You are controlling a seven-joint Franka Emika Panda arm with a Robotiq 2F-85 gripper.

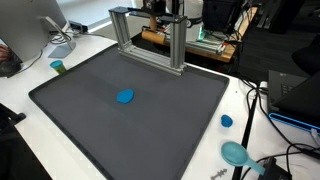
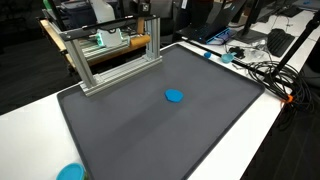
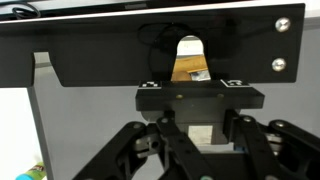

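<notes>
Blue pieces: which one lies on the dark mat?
The bright blue blob in the middle of the dark mat; the small blue cap and the pale blue scoop lie off it, on the white table.

One grey mat (image 1: pixel 90 130), one aluminium frame (image 1: pixel 150 35), one blue disc (image 1: pixel 125 97). Beside the mat: one blue cap (image 1: pixel 227 121), one teal scoop (image 1: pixel 235 153), one green cup (image 1: pixel 57 67).

Disc (image 1: pixel 125 97) on the mat (image 1: pixel 150 130), well apart from the frame (image 1: pixel 180 45) at its far edge.
</notes>
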